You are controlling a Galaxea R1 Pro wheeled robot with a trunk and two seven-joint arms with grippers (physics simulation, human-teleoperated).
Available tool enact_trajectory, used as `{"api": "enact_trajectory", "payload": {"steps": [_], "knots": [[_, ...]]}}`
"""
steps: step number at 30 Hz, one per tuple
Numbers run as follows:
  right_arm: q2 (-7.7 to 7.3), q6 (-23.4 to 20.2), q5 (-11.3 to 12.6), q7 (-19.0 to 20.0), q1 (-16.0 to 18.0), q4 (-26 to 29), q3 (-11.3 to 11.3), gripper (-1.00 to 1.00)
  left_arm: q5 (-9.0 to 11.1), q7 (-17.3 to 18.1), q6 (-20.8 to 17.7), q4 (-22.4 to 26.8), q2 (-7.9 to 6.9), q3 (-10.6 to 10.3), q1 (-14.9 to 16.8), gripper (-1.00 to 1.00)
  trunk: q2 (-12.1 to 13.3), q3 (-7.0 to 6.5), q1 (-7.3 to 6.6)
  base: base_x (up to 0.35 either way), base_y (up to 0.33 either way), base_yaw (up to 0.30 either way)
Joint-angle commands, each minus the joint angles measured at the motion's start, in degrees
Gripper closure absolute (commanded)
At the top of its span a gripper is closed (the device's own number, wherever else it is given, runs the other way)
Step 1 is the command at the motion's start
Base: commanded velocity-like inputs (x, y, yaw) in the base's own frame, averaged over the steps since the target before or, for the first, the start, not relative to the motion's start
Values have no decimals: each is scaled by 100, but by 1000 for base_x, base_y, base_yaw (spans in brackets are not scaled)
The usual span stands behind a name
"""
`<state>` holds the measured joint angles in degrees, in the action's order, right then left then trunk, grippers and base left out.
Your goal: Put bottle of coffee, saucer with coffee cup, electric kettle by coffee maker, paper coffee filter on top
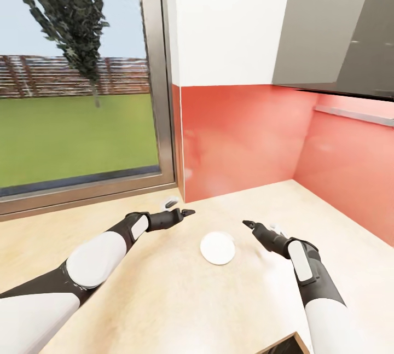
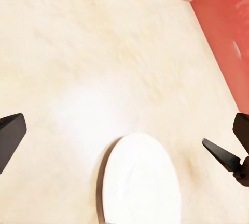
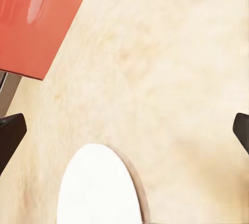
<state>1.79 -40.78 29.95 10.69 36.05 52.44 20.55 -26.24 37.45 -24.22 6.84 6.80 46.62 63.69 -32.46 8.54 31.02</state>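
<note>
Over on the left, a big window (image 1: pixel 76 80) looks out on green grass, a dark tree and a slatted fence, its metal frame (image 1: pixel 158 80) running down to the pale wooden surface (image 1: pixel 164 299). The left arm reaches in from the lower left, white shell and black forearm, and its left pincer (image 1: pixel 183 213) hangs above the surface near the corner by the window frame. In the left wrist view its fingertips (image 2: pixel 10 135) sit far out at either edge of the picture, so it is spread wide and holding nothing.

Centre stage, the saucer (image 1: pixel 218 248): a plain white disc lying flat on the surface, between the two arms and touching neither. The left wrist view catches it (image 2: pixel 139 180) below the pincer, and the right wrist view has it (image 3: pixel 98 187) too, bare wood all round.

Behind it, the coral-red backsplash (image 1: pixel 241 135) wraps the corner, white wall above, with a grey cabinet (image 1: pixel 334 25) overhanging at upper right.

On the right, the right pincer (image 1: pixel 253 226) points in toward the saucer, just beside it but apart. Its dark fingertips (image 3: pixel 11 130) also sit at the picture's edges: parted, nothing gripped.
</note>
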Motion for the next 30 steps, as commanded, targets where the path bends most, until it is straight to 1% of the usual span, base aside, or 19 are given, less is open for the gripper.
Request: {"api": "enact_trajectory", "payload": {"steps": [1, 6, 18, 30], "knots": [[7, -36, -18, 30, 7, 3, 28, -100, -48, 25, -48, 19, 5, 49, 3, -100, -9, 11, 3, 96, -89, -137], [6, -34, -15, 30, 7, 10, 28, -100, -48, 25, -48, 27, 5, 51, 3, -100, -9, 11, 3, 8, -7, -48], [11, -31, -14, 30, 7, 12, 28, -100, -48, 25, -48, 28, -3, 53, 3, -100, -9, 11, 3, 46, 0, -2], [14, -28, -7, 30, 7, 17, 28, -100, -48, 25, -48, 16, -3, 49, 3, -100, -9, 11, 3, 5, 0, 0]]}}
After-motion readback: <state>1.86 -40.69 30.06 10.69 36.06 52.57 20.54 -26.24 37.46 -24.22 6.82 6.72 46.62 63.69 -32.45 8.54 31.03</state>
